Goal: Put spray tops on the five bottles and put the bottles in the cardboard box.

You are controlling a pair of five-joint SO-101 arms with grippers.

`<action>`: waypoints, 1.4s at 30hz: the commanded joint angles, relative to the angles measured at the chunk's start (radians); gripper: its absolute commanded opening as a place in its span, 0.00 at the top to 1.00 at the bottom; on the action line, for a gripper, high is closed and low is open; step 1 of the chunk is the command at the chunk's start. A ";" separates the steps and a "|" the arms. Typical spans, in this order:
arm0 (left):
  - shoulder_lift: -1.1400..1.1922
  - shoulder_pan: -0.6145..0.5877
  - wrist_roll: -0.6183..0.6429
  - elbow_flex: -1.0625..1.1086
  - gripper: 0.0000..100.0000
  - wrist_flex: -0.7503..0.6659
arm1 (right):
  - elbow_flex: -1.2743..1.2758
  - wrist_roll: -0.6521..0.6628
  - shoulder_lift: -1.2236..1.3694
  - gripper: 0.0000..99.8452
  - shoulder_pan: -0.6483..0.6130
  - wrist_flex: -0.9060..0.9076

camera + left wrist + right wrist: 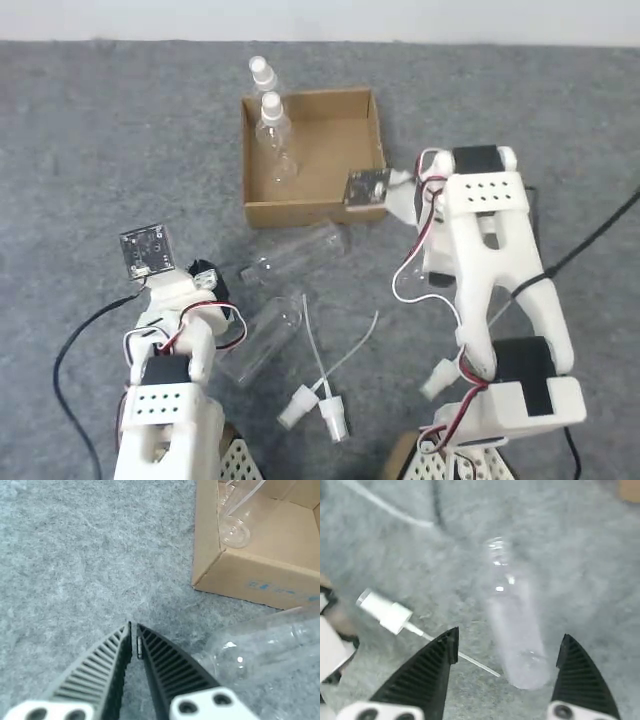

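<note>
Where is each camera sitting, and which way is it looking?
High view: above the table, looking down on the cardboard box and both arms.
Left wrist view: on the left arm, looking past its shut fingers at the box corner.
Right wrist view: on the right arm, looking between its open fingers at a lying bottle.
Shared: high and left wrist views show the box.

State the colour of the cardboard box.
Plain brown; the cardboard box shows best in the high view.
</note>
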 commanded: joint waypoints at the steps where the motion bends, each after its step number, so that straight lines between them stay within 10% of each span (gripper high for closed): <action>1: -0.015 0.006 -0.009 -0.019 0.99 -0.005 | 0.021 0.071 -0.065 0.75 -0.010 -0.005; 37: -0.015 0.006 -0.009 -0.019 0.99 -0.005 | 0.405 0.077 -0.064 0.75 -0.039 -0.467; 42: -0.015 0.006 -0.009 -0.019 0.99 -0.005 | 0.405 -0.077 -0.064 0.85 -0.042 -0.519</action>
